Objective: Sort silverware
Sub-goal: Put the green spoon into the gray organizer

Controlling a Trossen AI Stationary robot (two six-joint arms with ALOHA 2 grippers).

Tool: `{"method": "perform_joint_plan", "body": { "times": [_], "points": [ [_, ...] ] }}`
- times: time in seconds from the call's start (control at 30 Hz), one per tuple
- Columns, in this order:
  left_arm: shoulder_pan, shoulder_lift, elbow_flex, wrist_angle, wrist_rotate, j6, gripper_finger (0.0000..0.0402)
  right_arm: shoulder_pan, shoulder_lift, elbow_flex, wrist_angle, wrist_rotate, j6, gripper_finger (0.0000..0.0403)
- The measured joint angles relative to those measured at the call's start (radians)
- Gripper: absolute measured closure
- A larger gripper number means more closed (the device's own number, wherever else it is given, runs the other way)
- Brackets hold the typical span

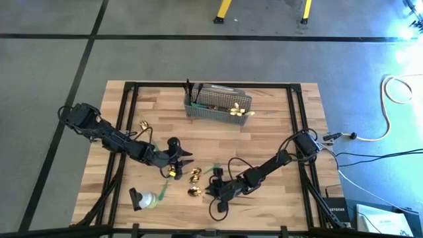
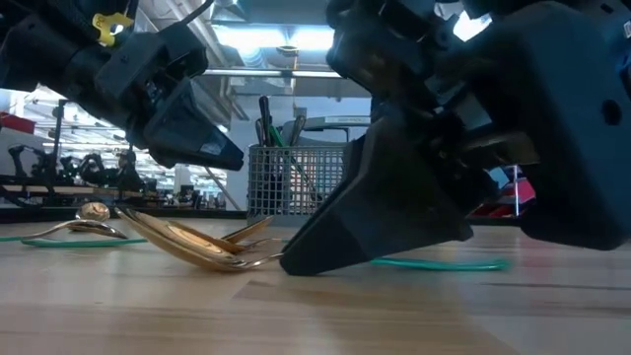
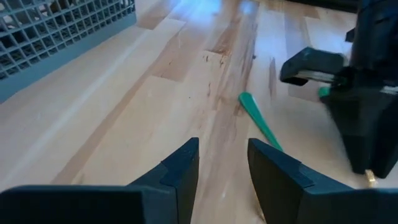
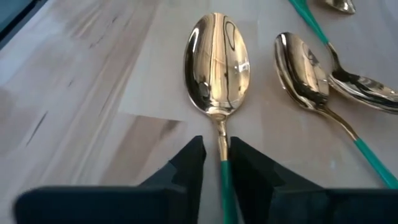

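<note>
Spoons, gold, several, lying on the wooden table (image 1: pixel 264 132) near its front edge, between my two arms. One gold spoon (image 4: pixel 217 62) lies bowl-up directly ahead of my right gripper (image 4: pixel 216 163); its green-tipped handle runs back between the two dark fingers (image 4: pixel 186 165), which stand narrowly apart on either side of it. I cannot tell whether they are pressing on it. Two more spoons (image 4: pixel 311 74) lie just beside the first, overlapping each other, with green handles.

Left gripper (image 3: pixel 222 171): hovering low over bare wood just left of the spoon cluster, fingers partly open with nothing between them. A green handle (image 3: pixel 261 121) lies ahead of it, with the right arm beyond.

Mesh basket (image 1: pixel 218 102), grey, at the table's far edge, well apart from both grippers, holding dark upright cutlery (image 1: pixel 193 92) and a gold piece (image 1: pixel 239 109).
</note>
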Motion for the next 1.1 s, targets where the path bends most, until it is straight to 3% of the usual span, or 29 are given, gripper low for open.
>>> {"method": "perform_joint_plan", "body": {
  "times": [0.13, 0.37, 0.73, 0.87, 0.97, 1.03, 1.1],
  "points": [
    [0.004, 0.0, 0.0, -0.006, -0.003, 0.004, 0.0279, -0.009, -0.001, 0.0, -0.004, -0.044, -0.057, 0.0395],
    [0.006, 0.001, 0.0, -0.005, -0.027, 0.013, 0.0279, -0.024, -0.049, -0.005, -0.068, -0.053, -0.139, 0.0399],
    [0.017, 0.001, 0.0, 0.0, -0.077, 0.05, 0.0279, -0.147, -0.382, 0.001, -0.403, -0.051, -0.38, 0.0401],
    [0.039, 0.001, 0.0, 0.01, -0.096, 0.07, 0.0279, -0.234, -0.473, 0.094, -0.624, -0.048, -0.483, 0.0402],
    [0.074, 0.001, 0.0, 0.033, -0.05, 0.061, 0.0279, -0.288, -0.481, 0.181, -0.781, -0.012, -0.553, 0.0402],
    [0.098, 0.001, 0.008, 0.036, -0.011, 0.106, 0.0279, -0.317, -0.481, 0.23, -0.796, 0.026, -0.554, 0.0402],
    [0.11, 0.001, 0.016, 0.032, -0.014, 0.153, 0.0279, -0.35, -0.482, 0.26, -0.732, -0.001, -0.511, 0.0402]
  ]
}}
